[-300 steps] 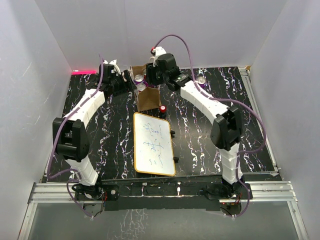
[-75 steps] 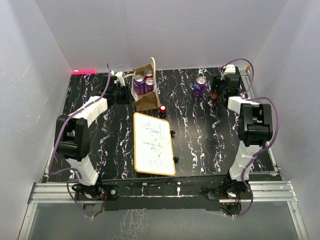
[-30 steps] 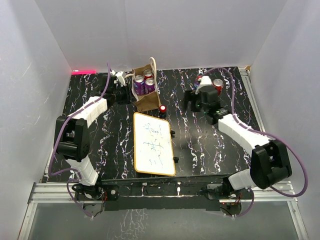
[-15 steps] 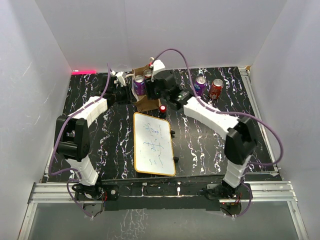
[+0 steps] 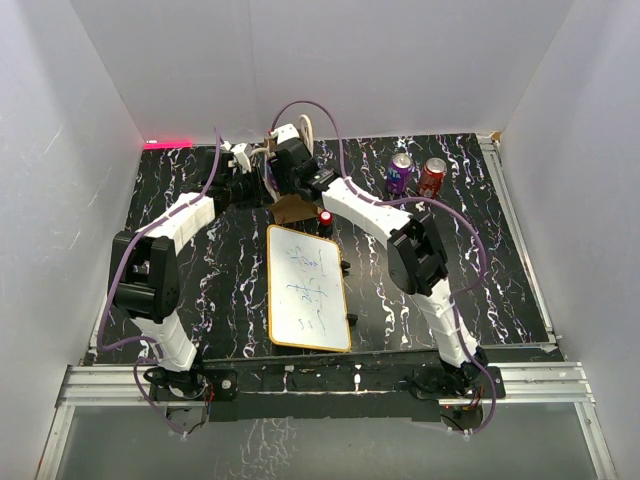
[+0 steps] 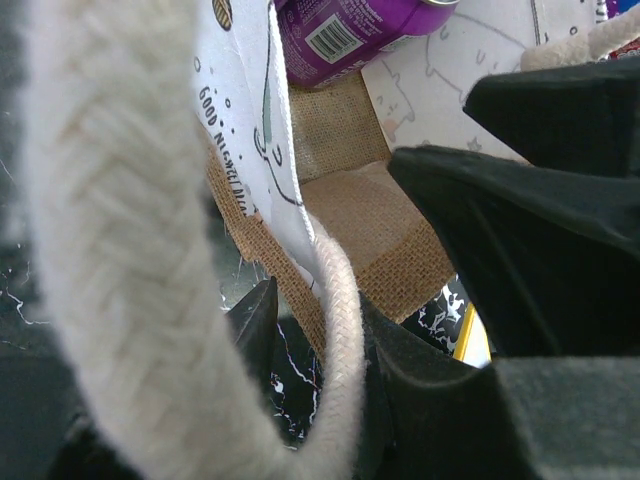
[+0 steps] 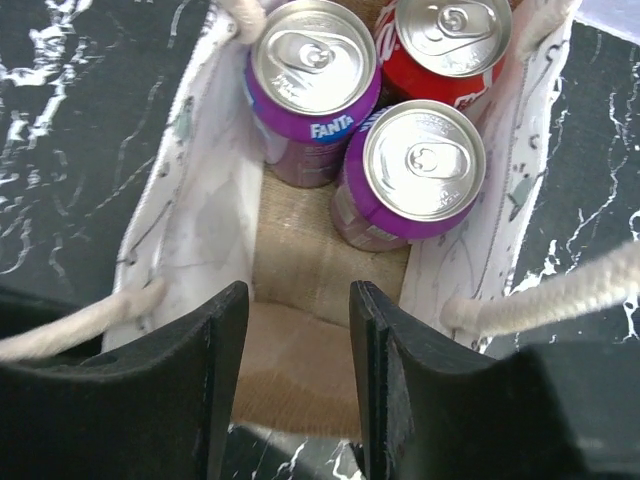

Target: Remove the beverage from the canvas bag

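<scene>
**Right claw open above the cans in the bag**

The canvas bag (image 7: 195,210) stands at the far side of the worktop (image 5: 520,290), a little left of the middle. It is just beyond the far end of the whiteboard (image 5: 307,288). A small red-topped object (image 5: 325,216) sits near the bag's near right corner; I cannot tell what it is.

Through the right wrist view I look straight down into the bag. Three cans stand upright in its far part, packed close together. There is a purple Fanta can (image 7: 313,70) at the left and a red can (image 7: 450,35) at the right. A second purple can (image 7: 420,170) stands just in front of the red one. In the near part of the bag the burlap floor shows.

The right claw (image 7: 298,295) hangs over this near part with its two fingers apart, and nothing is between them.

The left claw (image 6: 318,300) is at the left side of the bag. Its fingers stand apart at the rim there, with the printed white lining and the cream loop handle (image 6: 110,250) passing between them.

Two more cans stand on the worktop at the far right, well apart from the bag. They are a loose purple can (image 5: 400,172) and a loose red can (image 5: 432,175), just beside each other.
</scene>
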Robot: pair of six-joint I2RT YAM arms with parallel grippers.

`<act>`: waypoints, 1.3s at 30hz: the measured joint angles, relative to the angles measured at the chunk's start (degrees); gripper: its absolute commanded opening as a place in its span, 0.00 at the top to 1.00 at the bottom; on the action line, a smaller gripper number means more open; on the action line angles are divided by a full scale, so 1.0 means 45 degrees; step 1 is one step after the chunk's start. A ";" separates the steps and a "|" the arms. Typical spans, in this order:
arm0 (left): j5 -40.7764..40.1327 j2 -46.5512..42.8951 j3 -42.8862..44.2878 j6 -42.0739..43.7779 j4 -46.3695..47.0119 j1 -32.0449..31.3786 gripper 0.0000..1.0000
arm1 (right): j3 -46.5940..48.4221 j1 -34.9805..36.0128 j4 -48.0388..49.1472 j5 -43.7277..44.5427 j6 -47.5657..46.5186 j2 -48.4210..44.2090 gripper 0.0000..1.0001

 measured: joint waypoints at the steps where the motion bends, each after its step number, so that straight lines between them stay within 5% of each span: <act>1: 0.0000 0.0000 0.0000 0.0000 0.0005 0.0000 0.68 | 0.0257 0.0000 -0.0165 0.0223 -0.0083 0.0248 0.45; 10: 0.0029 0.0000 0.0000 -0.0058 0.0049 -0.0010 0.69 | 0.1331 0.0058 -0.0389 0.2409 -0.0991 0.0947 0.20; 39: -0.0015 0.0000 0.0000 -0.0107 0.0437 -0.0097 0.69 | 0.3973 -0.0452 0.0107 0.2477 -0.1763 0.3376 0.08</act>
